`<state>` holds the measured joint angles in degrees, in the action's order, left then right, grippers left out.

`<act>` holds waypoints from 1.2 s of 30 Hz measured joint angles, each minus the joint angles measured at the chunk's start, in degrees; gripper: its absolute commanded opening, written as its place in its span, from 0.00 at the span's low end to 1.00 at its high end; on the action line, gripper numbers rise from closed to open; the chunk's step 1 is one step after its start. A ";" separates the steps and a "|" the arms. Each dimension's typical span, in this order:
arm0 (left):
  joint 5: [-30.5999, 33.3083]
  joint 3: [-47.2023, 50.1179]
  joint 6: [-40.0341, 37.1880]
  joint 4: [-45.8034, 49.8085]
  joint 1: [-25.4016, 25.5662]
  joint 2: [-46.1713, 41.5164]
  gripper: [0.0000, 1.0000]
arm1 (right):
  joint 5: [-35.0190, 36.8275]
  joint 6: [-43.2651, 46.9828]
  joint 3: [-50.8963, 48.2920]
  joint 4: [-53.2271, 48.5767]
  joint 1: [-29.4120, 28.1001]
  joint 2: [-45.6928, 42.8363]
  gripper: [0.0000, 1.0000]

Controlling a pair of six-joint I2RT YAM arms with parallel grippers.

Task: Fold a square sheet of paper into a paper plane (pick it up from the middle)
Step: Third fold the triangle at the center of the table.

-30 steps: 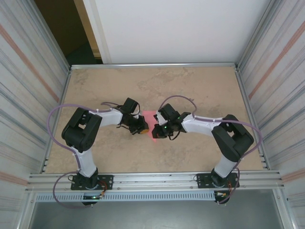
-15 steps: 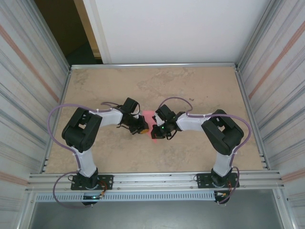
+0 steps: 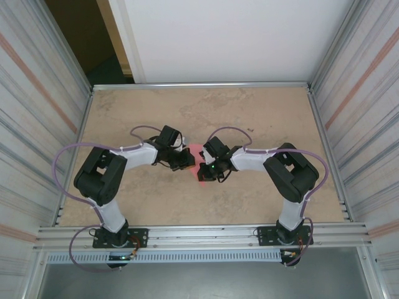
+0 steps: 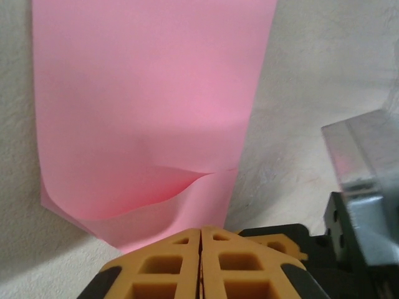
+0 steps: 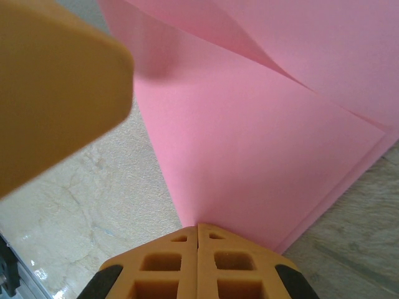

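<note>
The pink square sheet of paper (image 3: 197, 151), partly folded into a narrow strip, lies at the table's middle between my two grippers. In the left wrist view the sheet (image 4: 149, 106) runs away from me, and its near end curls up into the tips of my left gripper (image 4: 201, 229), which is shut on that edge. Seen from above, the left gripper (image 3: 189, 161) sits at the paper's left side. My right gripper (image 5: 198, 225) is shut, its tips resting on the near edge of the flat folded layers (image 5: 268, 156). From above, the right gripper (image 3: 202, 169) is on the paper's right side.
The right arm's grey and black body (image 4: 365, 187) stands close to the right of the paper. A blurred orange finger (image 5: 56, 81) of the left gripper hangs at the upper left of the right wrist view. Bare marbled tabletop (image 3: 262, 112) surrounds the paper, bounded by a metal frame (image 3: 199, 85).
My left gripper has risen a little and turned slightly, and its arm has swung with it. The right arm's elbow folded inward a second ago and has since held still.
</note>
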<state>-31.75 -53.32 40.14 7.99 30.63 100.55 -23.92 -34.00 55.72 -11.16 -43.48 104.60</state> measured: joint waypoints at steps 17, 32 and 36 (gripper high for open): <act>0.76 0.83 -2.69 -0.26 1.46 3.08 0.09 | -0.13 -0.07 1.05 -1.46 0.02 0.70 0.00; -2.01 0.28 -5.77 0.96 -4.17 4.15 0.09 | -0.35 -0.87 2.40 -3.54 0.37 1.64 0.00; -2.49 -0.76 -7.15 2.27 -6.95 4.79 0.09 | -0.87 -1.42 2.69 -3.93 0.48 1.88 0.00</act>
<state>-34.24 -54.08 32.99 10.26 23.68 105.34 -24.80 -35.42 58.41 -15.09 -43.00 106.48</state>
